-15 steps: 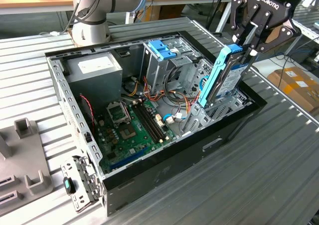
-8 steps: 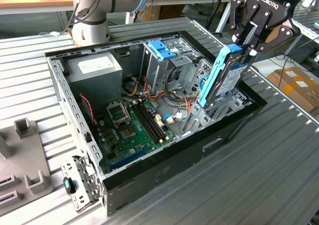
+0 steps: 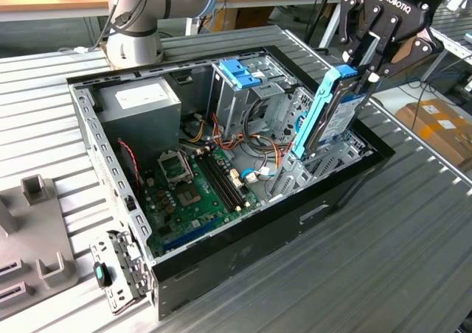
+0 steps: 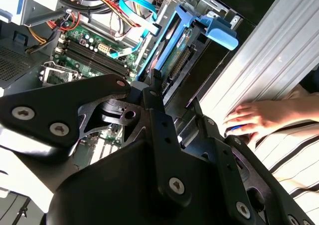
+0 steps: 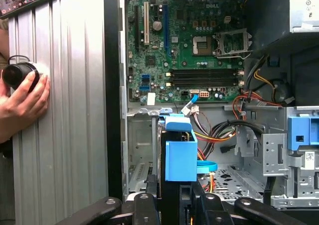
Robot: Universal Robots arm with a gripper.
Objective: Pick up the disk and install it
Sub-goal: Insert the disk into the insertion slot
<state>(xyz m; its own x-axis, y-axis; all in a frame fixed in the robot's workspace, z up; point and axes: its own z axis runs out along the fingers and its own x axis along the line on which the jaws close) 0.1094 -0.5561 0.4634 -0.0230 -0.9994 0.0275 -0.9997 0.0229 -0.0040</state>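
In the exterior view the disk [image 3: 333, 116], silver metal in a blue plastic frame, stands on edge and leans. Its lower end is down inside the open computer case [image 3: 87, 123], at the bay by the wall on the exterior view's right. My gripper [image 3: 363, 74] is above the case and shut on the disk's upper end. Both wrist views look along the held disk [image 4: 172, 53] [image 5: 180, 158] into the case, with my gripper [image 4: 172, 93] [image 5: 172, 200] clamped across it. The frame's blue tab [image 4: 219, 33] juts out at the end nearest the gripper.
The case lies open on a ribbed metal table [image 3: 413, 222], showing the motherboard [image 3: 192, 193], a grey power-supply box [image 3: 140, 101] and a metal cage with a blue top [image 3: 240, 75]. Coloured cables [image 5: 219, 133] cross beside the bay. A person's hand [image 4: 259, 118] [image 5: 22, 98] rests on the table beside the case. A grey fixture [image 3: 29, 230] sits at the exterior view's left.
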